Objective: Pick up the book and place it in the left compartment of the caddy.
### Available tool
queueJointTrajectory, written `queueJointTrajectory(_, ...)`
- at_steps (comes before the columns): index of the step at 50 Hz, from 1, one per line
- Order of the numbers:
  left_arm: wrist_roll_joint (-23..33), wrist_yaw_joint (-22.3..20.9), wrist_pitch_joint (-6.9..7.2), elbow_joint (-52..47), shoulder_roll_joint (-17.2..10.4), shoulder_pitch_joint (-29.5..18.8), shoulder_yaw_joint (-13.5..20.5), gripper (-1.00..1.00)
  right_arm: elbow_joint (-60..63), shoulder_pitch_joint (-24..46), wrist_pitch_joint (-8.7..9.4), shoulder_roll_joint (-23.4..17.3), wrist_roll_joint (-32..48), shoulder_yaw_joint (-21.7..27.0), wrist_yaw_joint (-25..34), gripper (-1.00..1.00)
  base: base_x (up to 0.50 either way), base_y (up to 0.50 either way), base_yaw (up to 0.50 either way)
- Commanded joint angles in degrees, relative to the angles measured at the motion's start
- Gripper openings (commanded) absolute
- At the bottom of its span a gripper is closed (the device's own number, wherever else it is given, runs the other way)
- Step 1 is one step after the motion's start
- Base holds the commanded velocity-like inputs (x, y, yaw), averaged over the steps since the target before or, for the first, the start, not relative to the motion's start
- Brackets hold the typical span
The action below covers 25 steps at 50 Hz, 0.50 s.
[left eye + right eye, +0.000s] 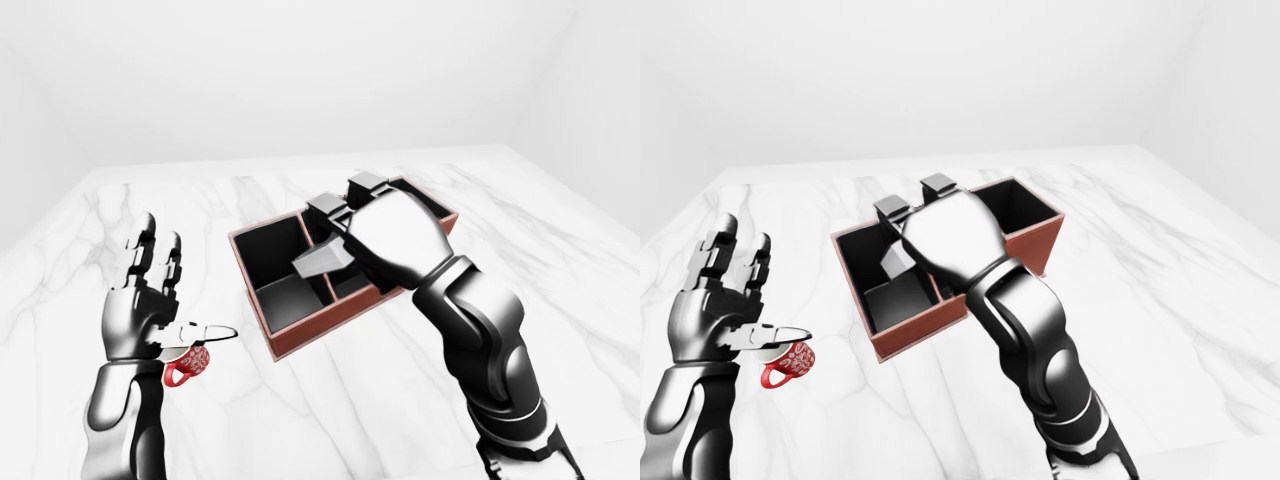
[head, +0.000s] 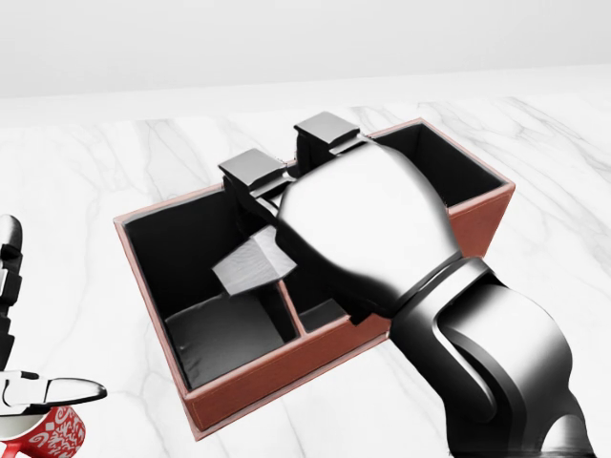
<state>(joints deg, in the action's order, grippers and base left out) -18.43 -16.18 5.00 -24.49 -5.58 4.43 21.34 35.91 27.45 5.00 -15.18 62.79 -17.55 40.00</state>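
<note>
- Book [image 2: 250, 264]: grey, tilted, poking out from beneath the right hand [image 2: 286, 205], hanging above the caddy's left compartment [image 2: 224, 334] and the divider beside it in the head view; not yet resting on the compartment floor.
- Right hand: fingers [image 2: 253, 172] curled down over the book's upper edge, clasping it; bulky silver back of the hand covering the middle compartments and part of the book.
- Caddy [image 2: 277, 367]: reddish-brown outer walls, black inside, set at an angle on the white marble surface [image 2: 105, 191]; left compartment with nothing in it but a dull grey floor; right compartment [image 2: 449, 172] partly visible past the wrist.
- Right forearm [image 1: 480, 340]: reaching in from the lower right of the left-eye view, over the caddy's near wall.
- Left hand [image 1: 150, 300]: raised well to the left of the caddy, fingers spread upward, thumb stretched sideways, grasping nothing.
- Red patterned mug [image 1: 785, 362]: on the surface just under the left hand's thumb; contact cannot be told.
</note>
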Motion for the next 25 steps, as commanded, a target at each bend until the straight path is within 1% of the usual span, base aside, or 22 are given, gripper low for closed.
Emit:
queueJointTrajectory(1,-0.44,-0.13,0.0,0.1,-0.13,0.06,0.52,1.0,-7.89,8.05,0.0,16.29,7.84,7.37,0.0,-1.0,0.0,0.0,0.0)
queueJointTrajectory(3,-0.6,-0.2,0.0,0.14,-0.11,0.19,0.7,1.0,-10.83,9.28,0.0,18.31,8.21,8.21,0.0,-1.0,0.0,0.0,0.0)
queueJointTrajectory(7,-0.86,-0.33,0.0,0.16,-0.07,0.37,0.98,1.0,-14.75,11.0,0.0,20.55,8.05,8.36,0.0,-1.0,0.0,0.0,0.0)
queueJointTrajectory(18,-1.56,-0.56,0.0,-0.1,0.0,0.59,1.47,1.0,-22.86,14.95,0.0,23.44,6.93,6.96,0.0,-1.0,0.0,0.0,0.0)
queueJointTrajectory(25,-1.96,-0.87,0.0,0.11,0.04,0.89,1.88,1.0,-27.87,18.06,0.0,24.56,6.29,6.88,0.0,-1.0,0.0,0.0,0.0)
